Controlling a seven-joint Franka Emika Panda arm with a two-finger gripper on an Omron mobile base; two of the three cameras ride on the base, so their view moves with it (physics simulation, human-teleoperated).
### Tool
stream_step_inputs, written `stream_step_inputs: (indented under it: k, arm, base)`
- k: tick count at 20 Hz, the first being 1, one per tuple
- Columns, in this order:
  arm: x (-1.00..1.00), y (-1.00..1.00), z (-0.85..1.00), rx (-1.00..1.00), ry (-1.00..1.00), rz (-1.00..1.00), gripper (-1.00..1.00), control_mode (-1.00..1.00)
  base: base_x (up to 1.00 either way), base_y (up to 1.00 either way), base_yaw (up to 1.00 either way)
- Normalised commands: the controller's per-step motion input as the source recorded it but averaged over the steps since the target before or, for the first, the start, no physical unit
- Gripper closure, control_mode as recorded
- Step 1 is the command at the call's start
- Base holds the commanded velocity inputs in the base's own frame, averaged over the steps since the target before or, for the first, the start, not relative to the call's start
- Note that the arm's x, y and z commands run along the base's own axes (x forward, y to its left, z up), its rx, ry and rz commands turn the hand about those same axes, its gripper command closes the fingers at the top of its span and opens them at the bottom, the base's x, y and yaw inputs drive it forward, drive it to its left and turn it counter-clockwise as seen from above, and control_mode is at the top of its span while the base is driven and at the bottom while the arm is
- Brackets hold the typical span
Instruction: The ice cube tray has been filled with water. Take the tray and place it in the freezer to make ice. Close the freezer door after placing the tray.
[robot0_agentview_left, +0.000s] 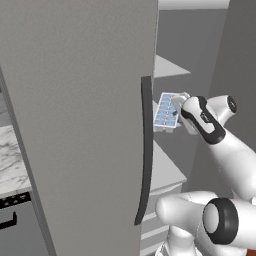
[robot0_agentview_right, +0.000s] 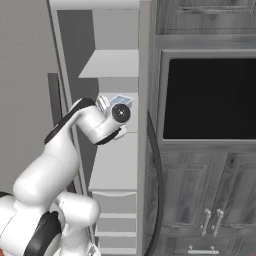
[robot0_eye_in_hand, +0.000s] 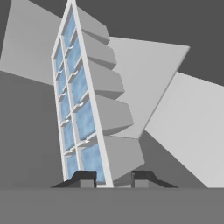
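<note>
- In the left base view we see the gripper (robot0_agentview_left: 176, 111) right of centre, at the end of the white arm that rises from the lower right. It holds the ice cube tray (robot0_agentview_left: 166, 111) by one end.
- The tray is off the shelves — it hangs in the air inside the open freezer (robot0_agentview_left: 200, 55), tilted, its grid face turned toward the upper left of that frame.
- The water (robot0_agentview_left: 165, 107) shows as pale blue squares across the cells.
- In the hand view the tray (robot0_eye_in_hand: 83, 105) stands almost on edge, running from the bottom centre up to the top left. Its two columns of blue cells (robot0_eye_in_hand: 81, 85) face the left side of the frame and the cell undersides jut to the right.
- The two dark fingertips (robot0_eye_in_hand: 86, 178) sit at the bottom of the hand view on either side of the tray's near end — we read the jaws as closed narrowly on that end.
- In the right base view we find the tray (robot0_agentview_right: 121, 100) just above the wrist, left of centre, between an upper white shelf (robot0_agentview_right: 112, 65) and a lower one (robot0_agentview_right: 117, 167).
- The freezer door (robot0_agentview_left: 80, 125) stands open, taking up the left half of the left base view, with its long dark handle (robot0_agentview_left: 145, 150) along its right edge.
- A dark wall oven (robot0_agentview_right: 210, 97) sits at the right of the right base view.
</note>
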Motion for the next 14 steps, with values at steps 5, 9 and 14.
stream_step_inputs:
  k: [5, 9, 14]
  arm:
    - [0.13, 0.00, -0.17, 0.00, 0.00, 0.00, 1.00, -1.00]
    - [0.13, 0.00, -0.16, 0.00, 0.00, 0.00, 1.00, -1.00]
    - [0.13, 0.00, -0.09, 0.00, 0.00, 0.00, 1.00, -1.00]
  base:
    - [0.00, 0.00, 0.00]
    - [0.00, 0.00, 0.00]
    - [0.00, 0.00, 0.00]
